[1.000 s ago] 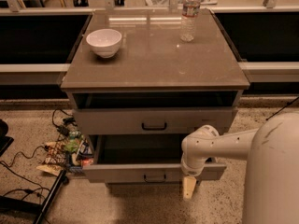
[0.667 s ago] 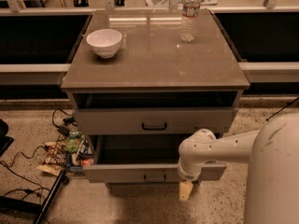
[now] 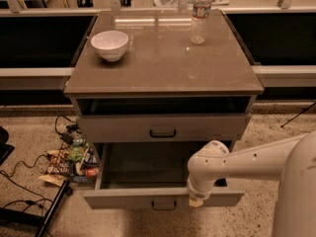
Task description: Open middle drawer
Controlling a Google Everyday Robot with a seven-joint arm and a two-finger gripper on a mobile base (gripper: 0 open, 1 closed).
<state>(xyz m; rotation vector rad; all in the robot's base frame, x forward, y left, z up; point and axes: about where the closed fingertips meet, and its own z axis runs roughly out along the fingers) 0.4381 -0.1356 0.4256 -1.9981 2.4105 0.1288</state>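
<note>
The middle drawer point(image 3: 123, 198) of the grey-brown cabinet point(image 3: 163, 63) stands pulled far out toward the camera. Its grey interior is in plain sight, and a small black handle point(image 3: 164, 205) sits on its shallow front. My gripper point(image 3: 196, 200) hangs from the white arm point(image 3: 237, 162) at the drawer front's top edge, to the right of the handle. Only a tan tip of it shows below the white wrist. Above, the taller top drawer point(image 3: 163, 128) is out a little way.
A white bowl point(image 3: 109, 44) and a clear water bottle point(image 3: 199, 14) stand on the cabinet top. Snack packets point(image 3: 74, 162) and black cables point(image 3: 24, 181) lie on the speckled floor at the left. Low dark shelving runs behind the cabinet.
The middle drawer has slid further out toward the camera. My gripper has come along with its front edge, shifting slightly left, and less of its tan tip shows.
</note>
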